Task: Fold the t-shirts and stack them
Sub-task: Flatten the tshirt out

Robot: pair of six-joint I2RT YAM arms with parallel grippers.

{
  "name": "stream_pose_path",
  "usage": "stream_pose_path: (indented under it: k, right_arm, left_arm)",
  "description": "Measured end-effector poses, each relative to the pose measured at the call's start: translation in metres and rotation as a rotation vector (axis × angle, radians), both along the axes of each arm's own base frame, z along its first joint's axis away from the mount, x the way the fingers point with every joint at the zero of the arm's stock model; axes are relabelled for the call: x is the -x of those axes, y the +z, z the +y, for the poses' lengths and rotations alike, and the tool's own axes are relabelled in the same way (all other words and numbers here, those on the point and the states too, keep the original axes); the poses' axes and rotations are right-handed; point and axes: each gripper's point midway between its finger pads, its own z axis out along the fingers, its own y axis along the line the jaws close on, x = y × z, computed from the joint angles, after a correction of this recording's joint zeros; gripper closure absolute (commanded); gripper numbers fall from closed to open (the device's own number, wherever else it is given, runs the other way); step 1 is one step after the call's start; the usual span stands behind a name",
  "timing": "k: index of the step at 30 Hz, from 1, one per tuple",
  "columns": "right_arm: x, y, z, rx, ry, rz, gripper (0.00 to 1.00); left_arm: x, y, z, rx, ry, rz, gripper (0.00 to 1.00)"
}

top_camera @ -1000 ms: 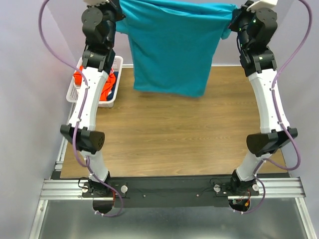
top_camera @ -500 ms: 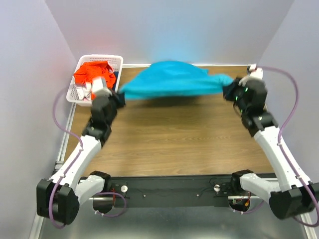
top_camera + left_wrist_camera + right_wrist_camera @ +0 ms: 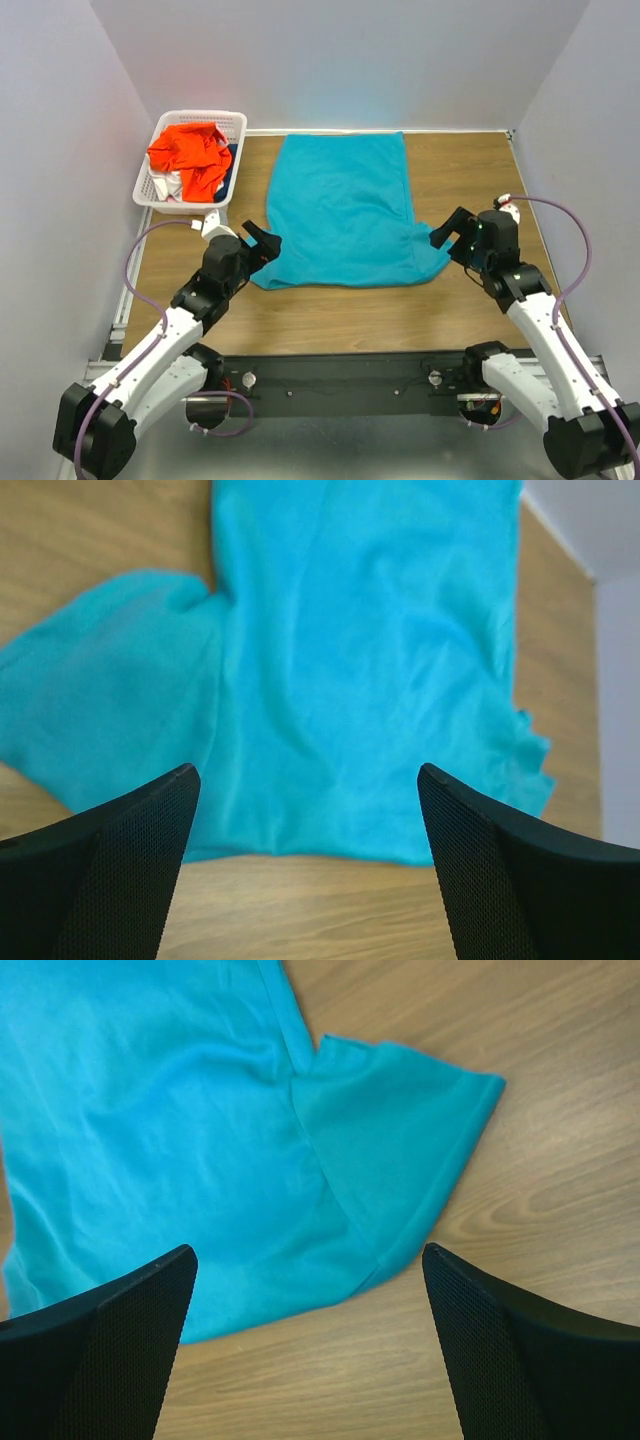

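A large teal-blue t-shirt [image 3: 343, 210] lies spread flat on the wooden table [image 3: 330, 315], its sleeves toward the near side. My left gripper [image 3: 265, 240] stands open just off the near-left sleeve [image 3: 90, 720]. My right gripper [image 3: 448, 232] stands open beside the near-right sleeve [image 3: 400, 1150]. Neither holds anything; bare wood shows between each pair of fingers. In the left wrist view the teal-blue t-shirt [image 3: 360, 650] fills the upper part; the right wrist view shows the same t-shirt [image 3: 170, 1140] ahead of the fingers. An orange-red t-shirt [image 3: 188, 150] sits crumpled in the basket, with white cloth under it.
A white lattice basket [image 3: 238, 125] stands at the back left corner of the table. Grey walls close in the left, back and right sides. Bare wood stretches between the shirt's near edge and the black base rail [image 3: 340, 380].
Both arms swung down from holding the teal-blue t-shirt up, laid it flat on the table, and both grippers opened and let it go.
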Motion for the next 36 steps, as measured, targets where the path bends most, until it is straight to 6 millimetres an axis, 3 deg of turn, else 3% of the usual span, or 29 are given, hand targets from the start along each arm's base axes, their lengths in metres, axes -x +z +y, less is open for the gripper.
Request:
stream_pose_path:
  k: [3, 6, 8, 16, 21, 27, 30, 33, 36]
  right_arm:
    - [-0.006, 0.015, 0.0, -0.002, -0.006, -0.027, 0.0]
    - [-0.014, 0.011, 0.003, 0.003, 0.003, 0.002, 0.0]
    - [-0.021, -0.004, 0.007, 0.006, 0.017, 0.056, 0.0]
    - [-0.039, -0.072, 0.024, 0.002, 0.076, 0.272, 0.0]
    - [-0.052, -0.096, 0.025, 0.024, 0.066, 0.343, 0.0]
    - [-0.072, -0.118, 0.02, 0.077, 0.042, 0.398, 0.0]
    - [-0.089, -0.13, 0.015, 0.125, 0.02, 0.419, 0.0]
    - [-0.118, -0.132, 0.013, 0.151, 0.009, 0.413, 0.0]
    - [-0.16, -0.132, 0.019, 0.152, 0.042, 0.38, 0.0]
  left_arm:
    - [-0.009, 0.028, 0.002, 0.016, 0.033, -0.057, 0.02]
    - [-0.021, 0.037, -0.001, -0.003, 0.039, -0.06, 0.02]
    - [-0.035, 0.036, -0.008, -0.031, 0.027, -0.043, 0.02]
    - [-0.08, -0.013, -0.043, -0.17, -0.083, 0.087, 0.02]
    - [-0.092, -0.045, -0.055, -0.216, -0.136, 0.152, 0.02]
    - [-0.073, -0.088, -0.067, -0.244, -0.221, 0.256, 0.02]
    - [-0.062, -0.091, -0.081, -0.235, -0.27, 0.251, 0.02]
    - [-0.047, -0.091, -0.103, -0.211, -0.326, 0.233, 0.02]
    - [-0.01, -0.088, -0.148, -0.166, -0.468, 0.22, 0.02]
